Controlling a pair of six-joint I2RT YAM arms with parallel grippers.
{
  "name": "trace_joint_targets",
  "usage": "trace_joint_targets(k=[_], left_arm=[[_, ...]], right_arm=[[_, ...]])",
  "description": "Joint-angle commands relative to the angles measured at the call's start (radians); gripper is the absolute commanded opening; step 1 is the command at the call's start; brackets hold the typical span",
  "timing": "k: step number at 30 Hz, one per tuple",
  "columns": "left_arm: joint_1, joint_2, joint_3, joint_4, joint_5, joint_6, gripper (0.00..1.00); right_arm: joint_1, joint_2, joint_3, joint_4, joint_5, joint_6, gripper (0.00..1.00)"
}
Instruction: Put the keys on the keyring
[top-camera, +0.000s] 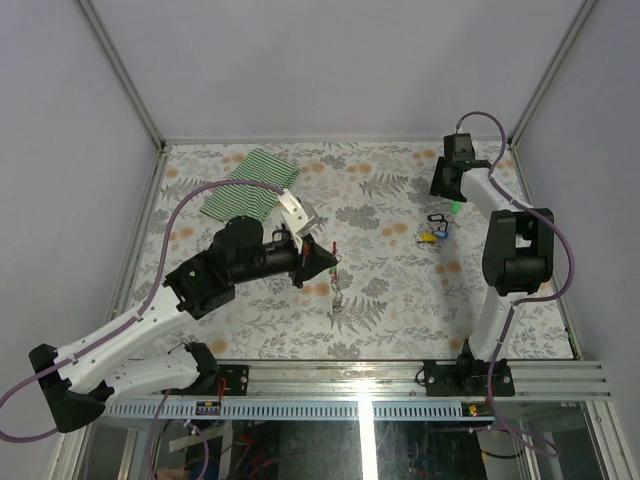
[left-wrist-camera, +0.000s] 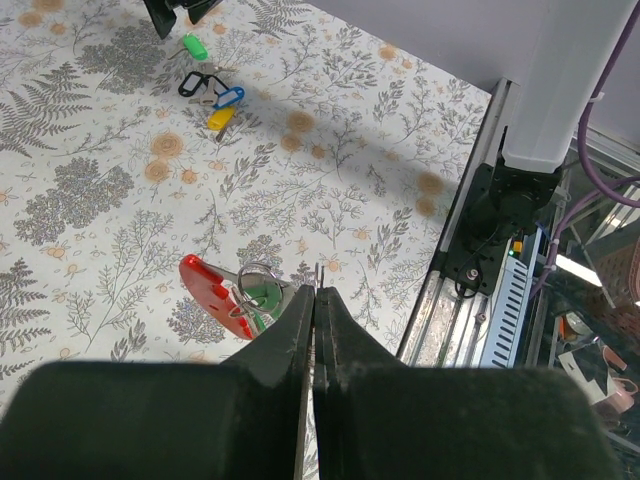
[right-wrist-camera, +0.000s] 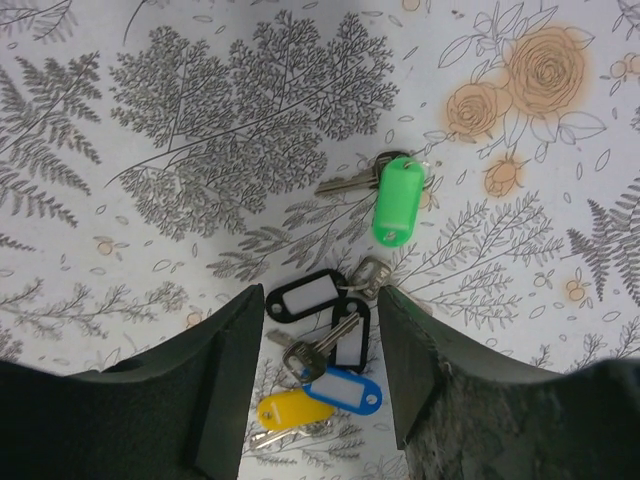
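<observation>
Found the left gripper (left-wrist-camera: 316, 292) pressed fully shut above the middle of the floral table (top-camera: 400, 290), with a thin metal end of the keyring (left-wrist-camera: 258, 265) pinched between its tips. Noted a red tag (left-wrist-camera: 205, 283) and a small green tag (left-wrist-camera: 265, 296) gathered at that ring, just beside the left finger. Saw that neither tag touched the table.

Found the right gripper (right-wrist-camera: 320, 295) at the far right of the table, pointed downward with its jaws moderately apart and nothing between them. Located a key cluster (right-wrist-camera: 320, 350) directly below that gap, lying flat on the table: two black tags, a blue tag (right-wrist-camera: 345, 392) and a yellow tag (right-wrist-camera: 290, 408), all touching or overlapping. Located a loose green-tagged key (right-wrist-camera: 398, 200) just beyond the cluster, apart from both fingers.

Noted a green-and-white striped cloth (top-camera: 245, 192) at the far left, well apart from all keys.
</observation>
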Motion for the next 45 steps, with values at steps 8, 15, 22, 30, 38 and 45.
trace_joint_targets(k=[8, 15, 22, 30, 38, 45], left_arm=[[0.007, -0.021, 0.028, 0.009, 0.007, -0.014, 0.0], [0.007, -0.012, 0.03, 0.01, 0.01, -0.014, 0.0], [0.007, -0.013, 0.034, 0.007, 0.008, -0.015, 0.0], [0.007, -0.021, 0.034, -0.002, 0.003, -0.017, 0.0], [0.006, -0.022, 0.036, -0.002, 0.004, -0.018, 0.0], [0.007, -0.025, 0.034, -0.005, 0.008, -0.02, 0.0]], right_arm=[[-0.038, 0.123, 0.153, -0.072, 0.03, -0.093, 0.53], [-0.049, 0.168, 0.168, -0.094, 0.033, -0.125, 0.51], [-0.049, 0.215, 0.219, -0.106, 0.041, -0.149, 0.46], [-0.05, 0.256, 0.254, -0.113, 0.053, -0.173, 0.41], [-0.05, 0.287, 0.277, -0.131, 0.068, -0.19, 0.41], [-0.052, 0.299, 0.28, -0.132, 0.07, -0.196, 0.36]])
